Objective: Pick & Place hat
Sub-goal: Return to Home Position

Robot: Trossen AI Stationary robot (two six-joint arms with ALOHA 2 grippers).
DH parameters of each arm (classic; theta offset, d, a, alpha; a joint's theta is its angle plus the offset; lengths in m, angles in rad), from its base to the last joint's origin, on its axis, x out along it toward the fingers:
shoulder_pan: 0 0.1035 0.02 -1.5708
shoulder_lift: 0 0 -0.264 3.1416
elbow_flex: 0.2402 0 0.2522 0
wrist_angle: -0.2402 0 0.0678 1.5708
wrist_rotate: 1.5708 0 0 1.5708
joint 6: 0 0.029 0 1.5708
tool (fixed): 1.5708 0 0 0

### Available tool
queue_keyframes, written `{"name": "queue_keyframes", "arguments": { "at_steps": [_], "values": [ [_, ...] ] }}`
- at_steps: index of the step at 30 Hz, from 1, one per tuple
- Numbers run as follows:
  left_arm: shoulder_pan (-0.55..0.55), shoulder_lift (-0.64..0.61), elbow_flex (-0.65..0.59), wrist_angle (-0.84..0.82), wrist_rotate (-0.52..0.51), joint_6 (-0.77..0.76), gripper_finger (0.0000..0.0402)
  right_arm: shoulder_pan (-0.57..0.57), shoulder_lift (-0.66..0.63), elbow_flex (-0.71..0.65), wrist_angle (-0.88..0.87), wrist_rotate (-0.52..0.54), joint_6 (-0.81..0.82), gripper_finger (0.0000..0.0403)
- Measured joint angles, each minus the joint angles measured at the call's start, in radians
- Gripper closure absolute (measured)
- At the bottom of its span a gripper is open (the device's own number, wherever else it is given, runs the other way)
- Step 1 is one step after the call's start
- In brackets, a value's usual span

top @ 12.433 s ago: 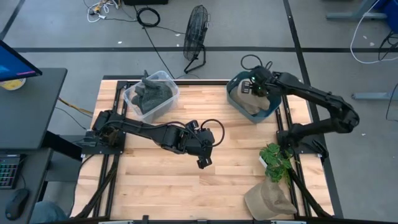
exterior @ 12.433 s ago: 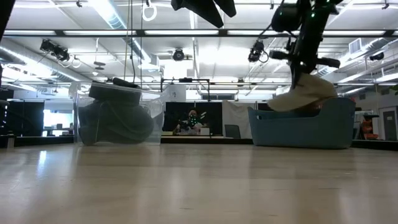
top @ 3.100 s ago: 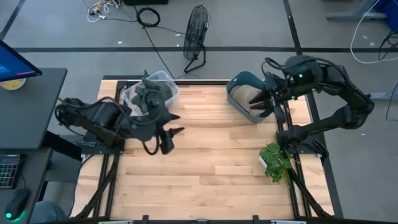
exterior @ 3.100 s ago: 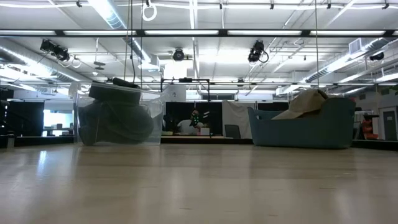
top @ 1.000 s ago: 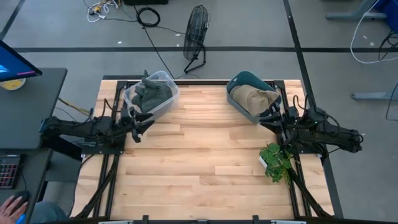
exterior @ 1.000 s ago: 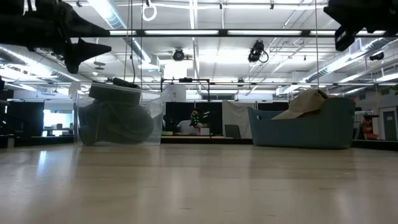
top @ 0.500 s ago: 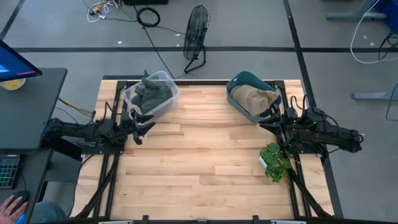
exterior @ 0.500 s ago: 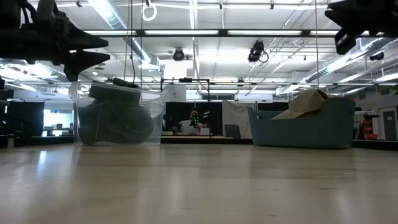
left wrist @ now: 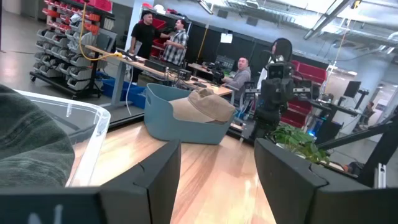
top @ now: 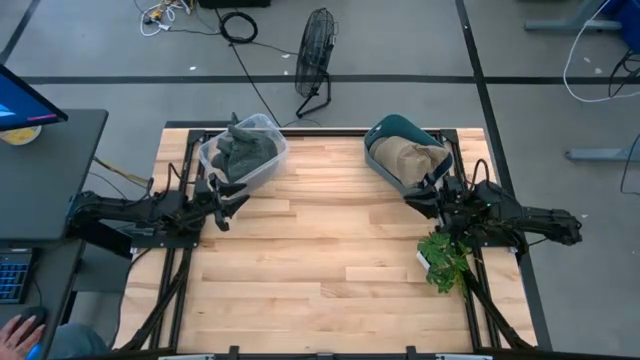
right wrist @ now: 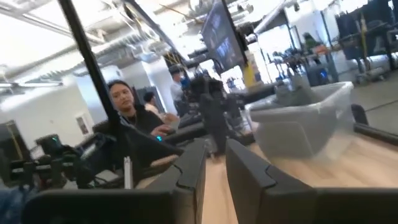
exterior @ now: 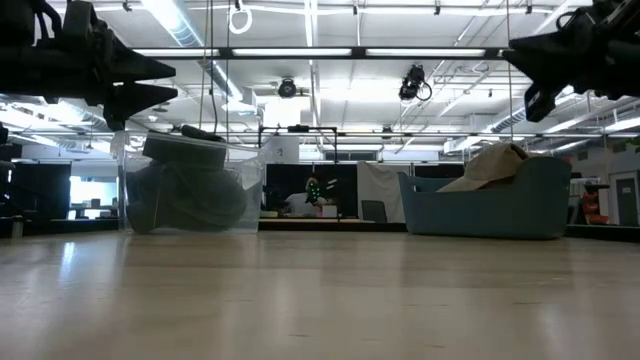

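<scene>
Though the cap (top: 408, 156) lies binned near the right fingers (right wrist: 186, 180), both pairs seem apart.

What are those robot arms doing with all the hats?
Right now nothing is being carried. The light brown caps lie piled in the blue bin on the right side of the table, and dark caps fill the clear bin on the left side. The left arm is folded low beside the clear bin and the right arm beside the blue bin, both with empty jaws, the left's part open and the right's nearly shut. The sorting looks finished.
</scene>
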Motion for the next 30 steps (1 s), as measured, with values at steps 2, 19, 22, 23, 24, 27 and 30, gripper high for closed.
{"name": "queue_keyframes", "arguments": {
  "at_steps": [2,19,22,23,24,27,30],
  "values": [
    [0.0,0.0,0.0,-0.006,0.0,-0.002,0.0193,0.0,0.0,0.002,-0.012,0.016,-0.01,0.0334],
    [0.0,0.0,0.0,-0.02,-0.004,0.034,0.0193,0.0,0.001,0.004,-0.193,0.037,-0.044,0.0334],
    [0.0,0.0,0.0,-0.02,-0.004,0.031,0.0193,0.0,0.004,0.004,-0.186,0.038,-0.051,0.0334],
    [0.0,0.0,0.0,-0.02,-0.004,0.031,0.0193,0.0,0.004,0.004,-0.187,0.038,-0.051,0.0334],
    [0.0,0.0,0.0,-0.019,-0.004,0.031,0.0193,0.0,0.004,0.004,-0.187,0.038,-0.051,0.0334],
    [0.0,0.0,0.0,-0.019,-0.004,0.031,0.0193,0.0,0.004,0.004,-0.187,0.038,-0.054,0.0334],
    [0.0,0.0,0.0,-0.019,-0.004,0.031,0.0193,0.0,0.004,0.004,-0.187,0.038,-0.054,0.0334]
  ]
}}
